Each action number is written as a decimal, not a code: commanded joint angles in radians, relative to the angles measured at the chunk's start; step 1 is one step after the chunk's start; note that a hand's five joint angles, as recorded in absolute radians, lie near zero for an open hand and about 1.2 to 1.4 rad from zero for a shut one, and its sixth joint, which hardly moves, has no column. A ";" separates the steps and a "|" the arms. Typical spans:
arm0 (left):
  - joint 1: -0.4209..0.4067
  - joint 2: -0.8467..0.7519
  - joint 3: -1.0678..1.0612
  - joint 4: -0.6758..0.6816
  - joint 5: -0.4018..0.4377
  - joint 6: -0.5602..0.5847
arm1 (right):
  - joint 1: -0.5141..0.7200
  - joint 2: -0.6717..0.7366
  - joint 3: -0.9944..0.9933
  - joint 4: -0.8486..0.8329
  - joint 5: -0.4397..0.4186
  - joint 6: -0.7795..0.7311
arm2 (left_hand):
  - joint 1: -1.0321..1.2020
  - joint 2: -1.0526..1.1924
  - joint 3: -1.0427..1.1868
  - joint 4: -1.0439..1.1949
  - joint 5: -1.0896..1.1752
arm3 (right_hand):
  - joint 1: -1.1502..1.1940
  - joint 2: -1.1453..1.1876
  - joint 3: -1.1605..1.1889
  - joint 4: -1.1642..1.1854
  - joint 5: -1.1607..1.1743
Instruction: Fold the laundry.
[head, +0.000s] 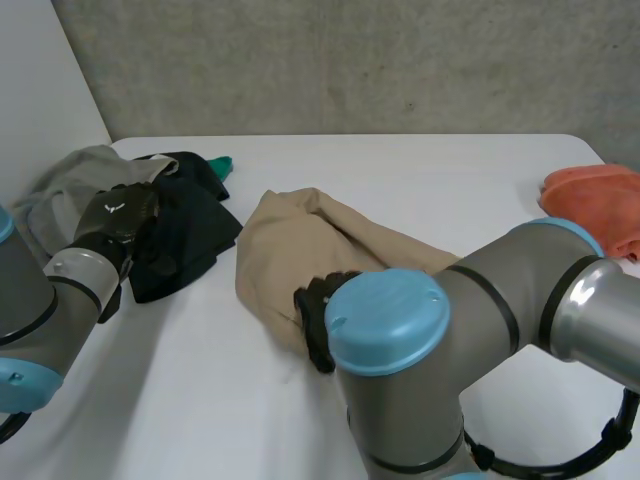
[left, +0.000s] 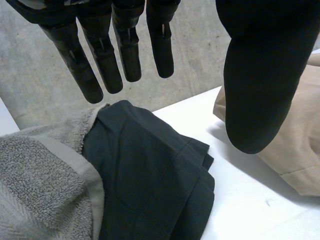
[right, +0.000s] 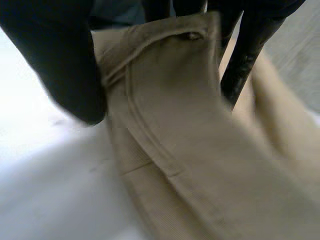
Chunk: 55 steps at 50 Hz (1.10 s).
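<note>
white table (head: 420, 175) with loose laundry. the tan garment (head: 300, 245) lies crumpled at the middle of the table, its near-left edge under the right hand (head: 318, 325). in the right wrist view the thumb (right: 60, 65) sits on one side of a stitched band bearing a small metal stud and the fingers (right: 240, 65) on the other, with the band raised between them: the hand reads as clamped on the tan garment. the left hand (head: 118, 215) hangs over the pile at the left, its fingers straight and spread away from its thumb, holding nothing, above a black garment (left: 150, 175) that is partly overlapped by a grey fleecy garment (left: 40, 175). a teal scrap (head: 220, 163) peeps out at the pile's far side, and an orange cloth (head: 595, 195) lies at the far right.

handling: the tan cloth looks like a light, soft woven stuff, limp everywhere except the doubled, seamed band. that band is judged the firmest place to take hold. the cloth should slide readily over the table and sag wherever it is unsupported.

obscured: the right arm (head: 420, 330) covers most of its hand and the garment's near edge in the head view. what kind of garment it is, and where its corners lie, cannot be told. the orange cloth is cut off at the picture's edge.
</note>
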 joint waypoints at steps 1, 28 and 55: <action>-0.010 -0.013 0.012 0.000 0.001 -0.003 | -0.069 -0.175 0.073 -0.163 0.000 -0.216 | -0.013 -0.006 -0.006 0.007 0.013 | 0.477 0.325 0.350 0.351 0.395; -0.257 -0.320 0.216 0.014 0.011 -0.194 | -0.238 -0.582 0.171 -0.116 -0.124 -0.395 | -0.039 -0.033 -0.033 -0.019 -0.014 | 0.477 0.325 0.350 0.351 0.395; -0.334 -0.257 0.281 -0.016 -0.072 -0.155 | -0.420 -0.623 0.225 -0.073 -0.166 -0.427 | 0.929 0.936 0.936 0.949 0.955 | 0.477 0.325 0.350 0.351 0.395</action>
